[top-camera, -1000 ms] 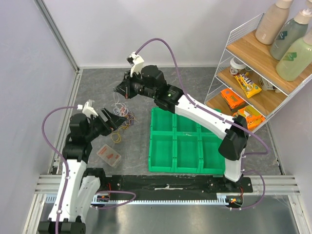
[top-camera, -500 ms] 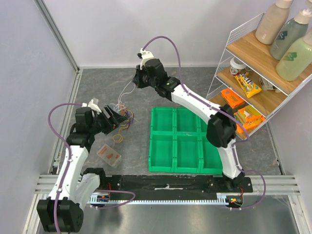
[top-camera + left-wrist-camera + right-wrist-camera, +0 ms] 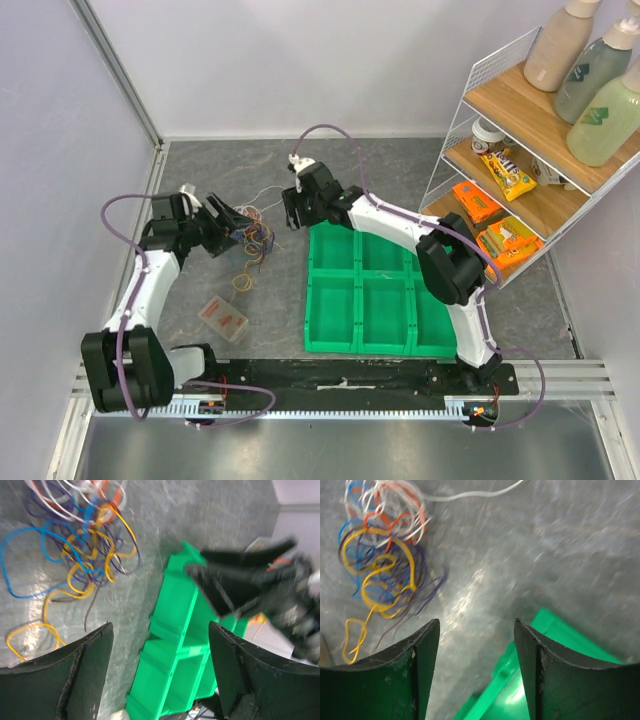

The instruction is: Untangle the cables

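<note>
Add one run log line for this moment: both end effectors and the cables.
left end effector: open, empty | right end effector: open, empty | cables: one tangled heap, ungrasped

The cables point(image 3: 85, 545) lie flat on the grey table point(image 3: 530, 545) in 1 loose tangle of purple, blue, yellow, orange, white and dark loops. They sit ahead and aside of the left gripper point(image 3: 160, 625) fingers point(image 3: 65, 680), untouched. They lie likewise beyond the right gripper point(image 3: 476, 622) fingers point(image 3: 395, 680), with 1 white strand trailing away.
</note>
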Action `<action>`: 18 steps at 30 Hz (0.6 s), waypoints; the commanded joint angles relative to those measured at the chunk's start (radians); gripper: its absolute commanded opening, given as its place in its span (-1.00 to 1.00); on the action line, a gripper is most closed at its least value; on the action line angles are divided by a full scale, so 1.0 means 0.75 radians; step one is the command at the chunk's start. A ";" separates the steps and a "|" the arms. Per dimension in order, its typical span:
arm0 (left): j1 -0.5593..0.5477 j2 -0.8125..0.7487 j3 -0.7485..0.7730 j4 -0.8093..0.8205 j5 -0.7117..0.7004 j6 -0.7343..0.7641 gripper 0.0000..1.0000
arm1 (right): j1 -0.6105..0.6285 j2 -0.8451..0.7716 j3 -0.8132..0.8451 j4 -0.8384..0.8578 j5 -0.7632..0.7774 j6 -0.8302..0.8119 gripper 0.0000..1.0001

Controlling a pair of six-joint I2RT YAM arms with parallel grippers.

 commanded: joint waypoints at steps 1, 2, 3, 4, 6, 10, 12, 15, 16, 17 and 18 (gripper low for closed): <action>0.126 0.123 0.059 0.113 0.080 -0.159 0.62 | 0.129 -0.157 -0.102 0.176 -0.020 0.062 0.22; 0.156 0.155 0.065 0.125 0.102 -0.208 0.61 | 0.157 -0.146 -0.108 0.182 -0.036 0.075 0.16; 0.165 0.186 0.067 0.154 0.108 -0.247 0.64 | 0.186 -0.146 -0.134 0.204 -0.043 0.097 0.14; 0.167 0.219 0.063 0.198 0.100 -0.274 0.71 | 0.221 -0.152 -0.169 0.237 -0.041 0.118 0.13; 0.175 0.302 0.102 0.203 0.108 -0.289 0.78 | 0.302 -0.161 -0.242 0.355 -0.047 0.173 0.21; 0.181 0.427 0.163 0.221 0.110 -0.244 0.75 | 0.415 -0.138 -0.328 0.488 -0.014 0.320 0.50; 0.185 0.446 0.172 0.242 0.114 -0.219 0.73 | 0.450 -0.118 -0.357 0.523 0.008 0.373 0.56; 0.185 0.436 0.153 0.272 0.045 -0.180 0.69 | 0.478 -0.067 -0.355 0.525 0.096 0.445 0.50; 0.183 0.438 0.147 0.273 0.027 -0.164 0.69 | 0.485 -0.054 -0.357 0.527 0.117 0.465 0.47; 0.185 0.442 0.139 0.275 0.020 -0.162 0.68 | 0.485 -0.040 -0.359 0.541 0.129 0.488 0.42; 0.185 0.446 0.123 0.291 0.022 -0.172 0.67 | 0.485 -0.022 -0.367 0.560 0.135 0.514 0.32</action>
